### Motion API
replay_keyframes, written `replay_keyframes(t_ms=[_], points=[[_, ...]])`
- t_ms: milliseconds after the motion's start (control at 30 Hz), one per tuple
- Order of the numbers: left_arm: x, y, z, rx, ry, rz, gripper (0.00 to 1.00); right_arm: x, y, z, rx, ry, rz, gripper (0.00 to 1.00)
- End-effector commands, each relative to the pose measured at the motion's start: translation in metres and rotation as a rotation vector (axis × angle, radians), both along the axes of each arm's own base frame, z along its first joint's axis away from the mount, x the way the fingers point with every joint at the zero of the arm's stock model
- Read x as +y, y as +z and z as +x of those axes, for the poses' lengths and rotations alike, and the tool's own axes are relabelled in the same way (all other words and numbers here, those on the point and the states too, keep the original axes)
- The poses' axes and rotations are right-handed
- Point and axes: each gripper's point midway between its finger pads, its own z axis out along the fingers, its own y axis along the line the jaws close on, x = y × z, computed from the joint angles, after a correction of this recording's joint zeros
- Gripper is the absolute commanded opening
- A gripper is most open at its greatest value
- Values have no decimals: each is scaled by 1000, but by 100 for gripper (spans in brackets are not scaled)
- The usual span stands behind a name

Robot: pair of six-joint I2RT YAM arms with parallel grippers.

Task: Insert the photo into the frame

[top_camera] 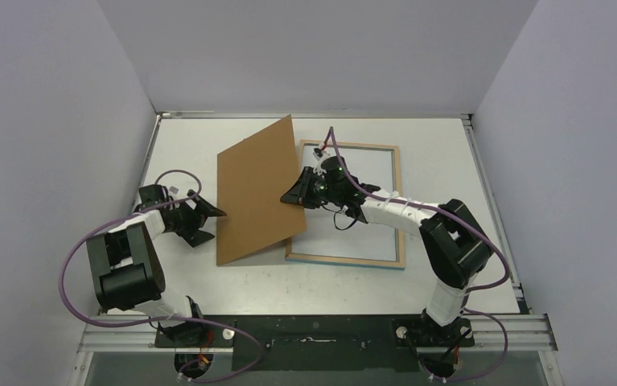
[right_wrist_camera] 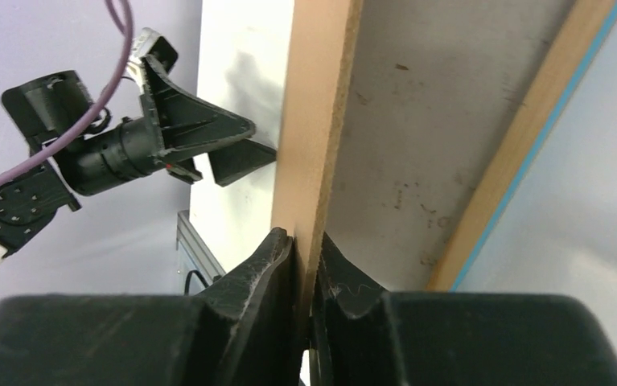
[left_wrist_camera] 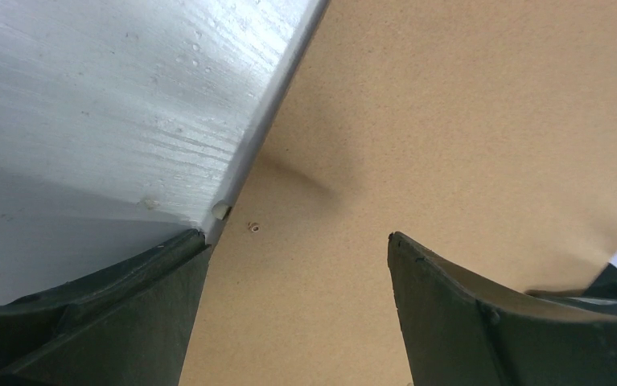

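A brown backing board (top_camera: 257, 193) is clamped at its right edge by the right jaws and held tilted over the left part of the frame (top_camera: 399, 211). The frame is laid flat on the white desk (top_camera: 450, 153), wood-coloured edges upward. The left jaws are spread wide beside the board's left edge, grasping nothing.

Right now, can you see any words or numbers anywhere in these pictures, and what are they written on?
No words, numbers or signs can be read anywhere.
The brown board: plain, no print.
The frame: bare edges, no label showing.
The left tool and the right tool, which pinches the board's edge: plain black, no writing.
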Motion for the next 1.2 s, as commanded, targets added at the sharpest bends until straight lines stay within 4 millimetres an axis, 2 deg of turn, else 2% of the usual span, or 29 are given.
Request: replay_keyframes(t_ms=[0, 67, 133, 267, 300, 367, 533, 600, 733, 833, 933, 1033, 1167], points=[[8, -2, -11, 42, -18, 81, 81, 6, 66, 10, -131, -10, 48, 8], [11, 7, -7, 22, -21, 102, 81, 5, 67, 14, -101, -38, 40, 5], [26, 23, 1, 2, -9, 187, 82, 3, 75, 21, -57, -78, 40, 0], [53, 79, 25, -132, 26, 347, 84, 3, 93, 34, -11, -92, 67, 0], [58, 99, 33, -181, 29, 375, 85, 4, 97, 37, -1, -95, 72, 0], [59, 126, 39, -249, 18, 400, 85, 6, 110, 42, 12, -104, 107, 0], [46, 181, 49, -431, -59, 420, 85, 11, 142, 55, 82, -170, 185, 0], [37, 206, 55, -535, -123, 423, 85, 12, 153, 58, 118, -199, 211, 0], [18, 251, 63, -707, -256, 470, 82, 12, 163, 66, 182, -262, 244, 0], [8, 285, 69, -819, -314, 510, 79, 7, 173, 74, 201, -314, 260, 0], [-12, 318, 72, -958, -389, 523, 76, 0, 185, 83, 212, -370, 278, 0], [-53, 353, 64, -1116, -550, 485, 72, -17, 194, 93, 214, -444, 278, 0], [-105, 392, 48, -1353, -675, 567, 80, -44, 207, 104, 204, -522, 280, 0]])
